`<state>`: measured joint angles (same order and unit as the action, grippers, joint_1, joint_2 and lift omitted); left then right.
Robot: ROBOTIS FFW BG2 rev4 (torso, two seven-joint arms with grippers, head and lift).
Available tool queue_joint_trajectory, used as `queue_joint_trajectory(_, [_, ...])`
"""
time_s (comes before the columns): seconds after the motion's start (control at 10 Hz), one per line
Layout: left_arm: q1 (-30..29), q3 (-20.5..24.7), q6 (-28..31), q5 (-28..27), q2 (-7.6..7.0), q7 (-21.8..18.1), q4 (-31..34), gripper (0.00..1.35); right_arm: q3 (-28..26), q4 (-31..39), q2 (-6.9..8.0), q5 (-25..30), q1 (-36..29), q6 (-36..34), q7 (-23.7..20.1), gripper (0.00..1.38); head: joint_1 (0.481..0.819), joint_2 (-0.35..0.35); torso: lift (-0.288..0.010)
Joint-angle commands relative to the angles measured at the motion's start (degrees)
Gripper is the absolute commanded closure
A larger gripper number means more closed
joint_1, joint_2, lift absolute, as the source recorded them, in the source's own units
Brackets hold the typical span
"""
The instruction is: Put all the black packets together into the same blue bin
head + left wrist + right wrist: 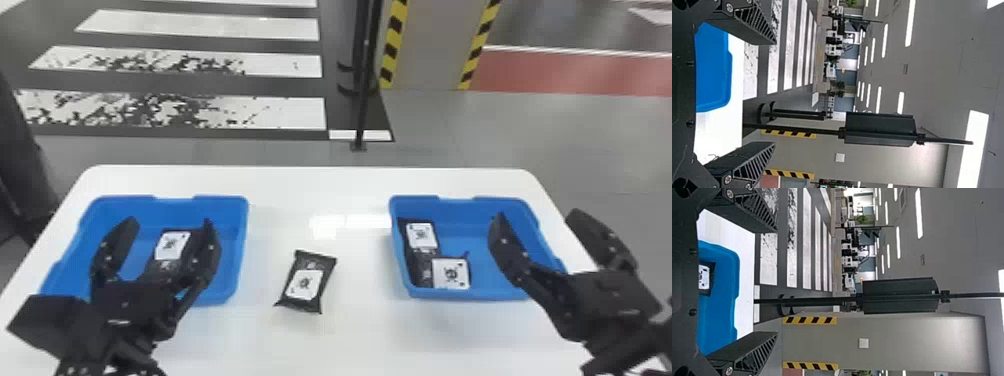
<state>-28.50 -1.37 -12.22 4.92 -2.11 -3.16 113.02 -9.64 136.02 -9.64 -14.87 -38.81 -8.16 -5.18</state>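
In the head view the left tool (169,223) is over the left blue bin (237,235), its two fingers spread and nothing pinched, near a black packet lying inside (170,245). That placement may cause trouble: closing off-centre could fold the packet or push it against the bin wall, and its body is partly hidden by a finger. The loose packet (306,284) lies flat on the white counter (350,335) between the bins; gripped by one crimped end, it might swivel or slip out. The right tool (537,216) is spread and empty too, one finger over the right blue bin (477,293) and the other beyond its outer side; lowered as it stands, it would probably strike or straddle the rim. Inside that bin the upper packet (421,236) and the lower packet (451,273) touch or overlap, so a careless drop there could pile them up. In the left wrist view the fingers stand wide apart with no packet between them, part of the left blue bin behind. The right wrist view likewise has parted fingers, and a packet's pale label inside the right blue bin. Counted: two bins, two tools, four packets that can be made out, one left, one loose, two right; more could be hidden underneath.
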Motion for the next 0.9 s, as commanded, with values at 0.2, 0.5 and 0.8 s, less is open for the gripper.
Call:
queue_joint_trajectory(0.2, [0.1,0.0,-0.3,0.0,0.00,0.0,0.0,0.12,0.0,0.0,-0.12,0.0,0.0,0.3,0.0,0.09,0.695,-0.079,-0.110])
queue_joint_trajectory(0.5, [0.1,-0.1,-0.2,0.0,0.00,0.0,0.0,0.12,0.0,-0.1,-0.12,0.2,0.0,0.1,0.0,0.09,0.695,-0.079,-0.110])
queue_joint_trajectory(0.8, [0.2,-0.3,-0.2,-0.1,-0.09,0.0,0.0,0.12,-0.1,-0.5,-0.12,0.4,0.0,-1.0,0.1,0.09,0.695,-0.085,-0.110])
